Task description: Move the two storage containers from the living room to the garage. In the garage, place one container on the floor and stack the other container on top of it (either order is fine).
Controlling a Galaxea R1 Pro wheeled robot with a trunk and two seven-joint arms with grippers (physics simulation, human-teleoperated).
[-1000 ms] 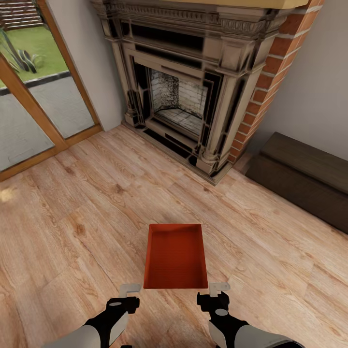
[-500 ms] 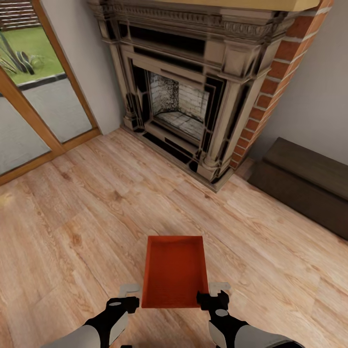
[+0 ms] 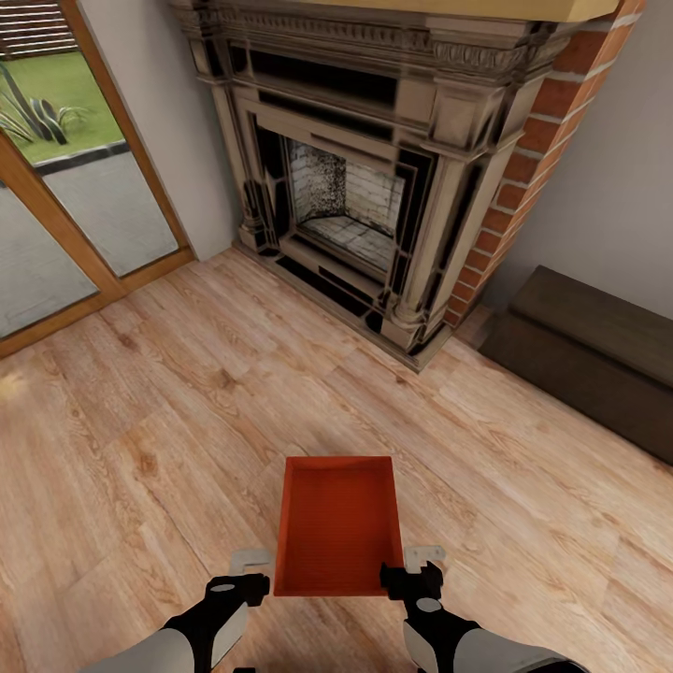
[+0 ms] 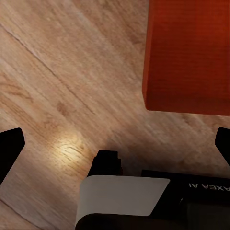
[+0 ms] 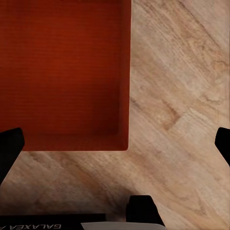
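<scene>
One orange-red storage container (image 3: 338,525) sits open side up on the light wood-plank floor (image 3: 168,411) of the living room, just in front of me. My left gripper (image 3: 250,572) is open beside its near left corner. My right gripper (image 3: 413,568) is open at its near right corner, one black finger overlapping the rim. In the left wrist view the container (image 4: 189,52) lies off to one side of the open left gripper (image 4: 115,143). The right wrist view has the container's corner (image 5: 62,72) reaching between the wide-spread fingers of the right gripper (image 5: 115,143).
An ornate fireplace (image 3: 355,187) with a red brick column (image 3: 528,150) stands ahead. A long low dark cabinet (image 3: 589,355) runs along the right wall. A wood-framed glass door (image 3: 65,215) is at the left. Bare planks surround the container.
The whole view shifted forward in the first half second, bringing the container down between my grippers. Since then nothing has visibly moved.
</scene>
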